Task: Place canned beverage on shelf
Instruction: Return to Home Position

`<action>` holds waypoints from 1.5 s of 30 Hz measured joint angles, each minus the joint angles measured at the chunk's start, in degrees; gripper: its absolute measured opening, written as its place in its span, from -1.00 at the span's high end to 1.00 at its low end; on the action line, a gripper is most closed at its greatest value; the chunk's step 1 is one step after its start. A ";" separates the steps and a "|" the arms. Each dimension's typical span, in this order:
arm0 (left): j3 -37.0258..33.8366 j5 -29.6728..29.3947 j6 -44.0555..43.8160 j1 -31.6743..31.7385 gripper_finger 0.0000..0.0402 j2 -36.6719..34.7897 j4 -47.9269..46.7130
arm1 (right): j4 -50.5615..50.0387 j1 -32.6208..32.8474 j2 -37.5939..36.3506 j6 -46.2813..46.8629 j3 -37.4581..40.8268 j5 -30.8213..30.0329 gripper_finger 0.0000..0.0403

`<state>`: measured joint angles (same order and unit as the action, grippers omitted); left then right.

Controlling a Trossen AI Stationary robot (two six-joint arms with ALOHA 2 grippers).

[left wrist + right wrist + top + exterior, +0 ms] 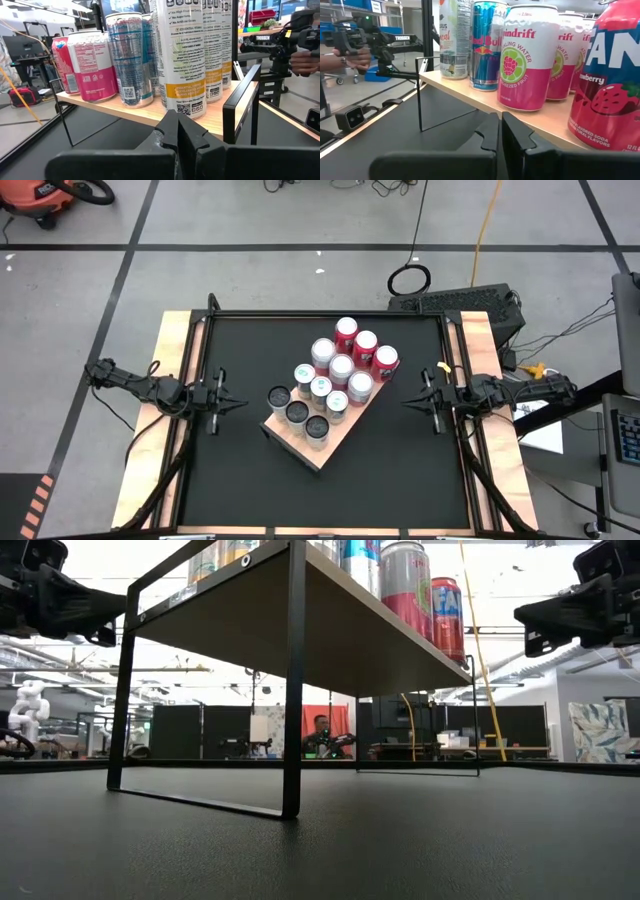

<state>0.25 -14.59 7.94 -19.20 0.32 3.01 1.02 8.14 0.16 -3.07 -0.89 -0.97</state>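
The shelf (300, 442) is a tan wooden board on black metal legs (293, 690), standing slantwise mid-table. Several cans stand upright on it in rows: red ones (365, 343) at the far end, silver ones (341, 368), and dark-topped ones (297, 413) at the near end. My left gripper (235, 402) is shut and level near the table's left edge, pointing at the shelf. Its wrist view shows the shut fingers (178, 135) before tall white cans (187, 55). My right gripper (408, 402) is shut and level at the right edge, facing a pink-and-white can (527, 57) and a red strawberry can (610, 80).
Bare black tabletop (240, 480) lies between each gripper and the shelf, and under the board (330, 630). Wooden side rails (165, 380) border the table. Beyond the table, a dark arm with a person's hand (340, 57) on it shows in each wrist view.
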 joint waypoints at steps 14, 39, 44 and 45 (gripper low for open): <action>0.00 0.02 0.00 0.03 1.00 0.04 -0.02 | 0.26 0.02 0.00 0.44 0.02 -0.41 1.00; 0.00 13.94 -0.57 16.79 1.00 0.04 -2.26 | 0.81 0.02 0.02 0.46 0.00 -0.41 1.00; 0.00 14.34 -0.09 16.94 1.00 0.04 -2.32 | 0.81 0.02 0.02 0.46 0.00 -0.41 1.00; 0.00 14.34 -0.09 16.94 1.00 0.04 -2.32 | 0.82 0.02 0.02 0.46 0.00 -0.41 1.00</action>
<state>0.25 -0.25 7.86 -2.26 0.36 0.69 1.84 8.16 0.19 -2.61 -0.89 -1.39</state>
